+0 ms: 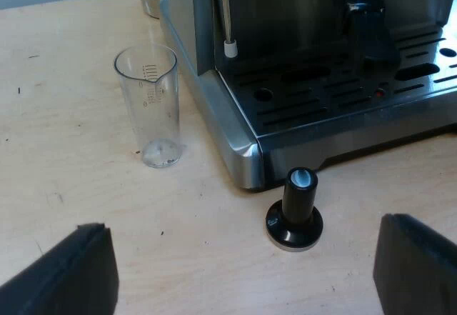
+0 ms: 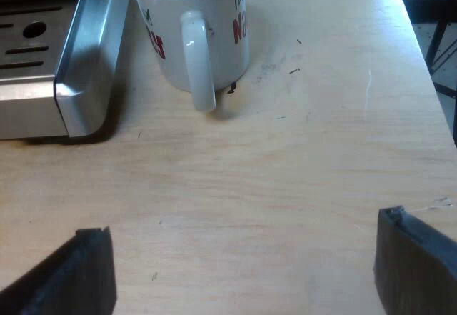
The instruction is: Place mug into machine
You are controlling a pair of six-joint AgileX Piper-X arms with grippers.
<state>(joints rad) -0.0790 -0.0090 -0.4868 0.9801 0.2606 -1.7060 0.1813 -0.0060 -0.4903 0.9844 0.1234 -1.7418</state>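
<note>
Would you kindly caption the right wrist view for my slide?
Open right gripper above the table; white mug stands upright beside the espresso machine.

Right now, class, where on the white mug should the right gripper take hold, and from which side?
Probably the handle: the mug stands upright beside the machine with its handle turned toward the open right gripper, so coming straight in from that side looks simplest.

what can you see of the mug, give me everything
The mug is white and glossy like ceramic, with red lettering and a loop handle facing my right gripper, which is open and apart from it. It stands upright on the wooden table, close beside the machine's metal base; contact there is unclear.
</note>
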